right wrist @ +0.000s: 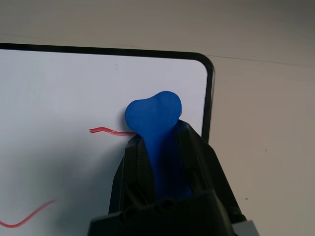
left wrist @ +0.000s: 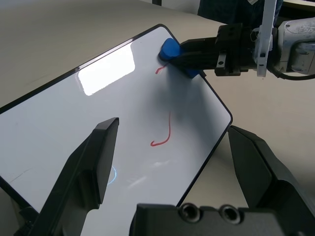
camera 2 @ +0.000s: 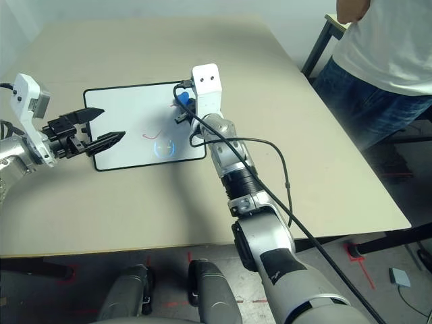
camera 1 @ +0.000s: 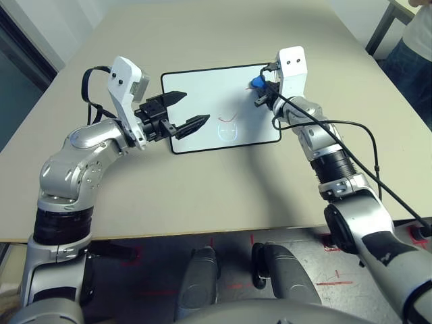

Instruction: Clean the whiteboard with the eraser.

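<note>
Whiteboard [camera 1: 202, 101] lies flat mid-table [camera 1: 223, 196]. Right pincer [right wrist: 158, 147] pinches the blue eraser [right wrist: 153, 115], pressed to the board's far right corner beside a short red squiggle [right wrist: 106, 131]; the right wrist view shows that contact closely. Left pincer [camera 1: 181, 111] hovers spread over the board's left end. A person [camera 2: 378, 47] stands at the far right. No writing is legible.

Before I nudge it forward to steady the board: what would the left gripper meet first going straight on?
Probably the whiteboard: the open left gripper points down across its surface, toward the red mark; depth unclear.
</note>
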Robot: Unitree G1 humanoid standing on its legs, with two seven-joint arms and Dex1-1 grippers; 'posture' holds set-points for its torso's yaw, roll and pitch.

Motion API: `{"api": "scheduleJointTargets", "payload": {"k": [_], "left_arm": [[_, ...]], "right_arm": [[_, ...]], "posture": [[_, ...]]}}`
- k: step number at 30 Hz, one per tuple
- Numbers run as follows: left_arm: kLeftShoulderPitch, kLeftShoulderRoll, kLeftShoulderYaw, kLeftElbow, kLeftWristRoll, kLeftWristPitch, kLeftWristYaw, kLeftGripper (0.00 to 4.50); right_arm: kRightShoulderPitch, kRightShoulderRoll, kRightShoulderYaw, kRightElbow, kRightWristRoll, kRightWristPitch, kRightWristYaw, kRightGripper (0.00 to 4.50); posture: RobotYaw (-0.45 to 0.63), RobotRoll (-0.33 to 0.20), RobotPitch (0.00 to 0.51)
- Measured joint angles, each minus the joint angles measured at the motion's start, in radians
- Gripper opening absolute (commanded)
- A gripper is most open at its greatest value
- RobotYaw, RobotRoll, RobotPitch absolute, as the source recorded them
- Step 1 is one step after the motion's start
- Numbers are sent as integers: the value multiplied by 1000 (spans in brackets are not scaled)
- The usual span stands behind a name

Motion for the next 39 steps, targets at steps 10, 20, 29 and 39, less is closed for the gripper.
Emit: {"api": "scheduleJointTargets", "payload": {"k": [10, 20, 29, 39], "left_arm": [[-6, 0, 0, 3, 0, 0, -1, 4500], [-6, 0, 0, 3, 0, 0, 0, 4500], [-18, -3, 0, 3, 0, 0, 0, 4500], [-20, -8, 0, 2, 0, 0, 3, 4500]], "right_arm": [[32, 40, 38, -54, -13, 47, 25, 850], [31, 42, 59, -61, -38, 61, 41, 834], [-48, 26, 29, 55, -38, 0, 39, 832], [38, 85, 83, -47, -50, 29, 72, 818]], "posture": [[125, 0, 130], [126, 0, 127], [122, 0, 120], [132, 0, 129]]}}
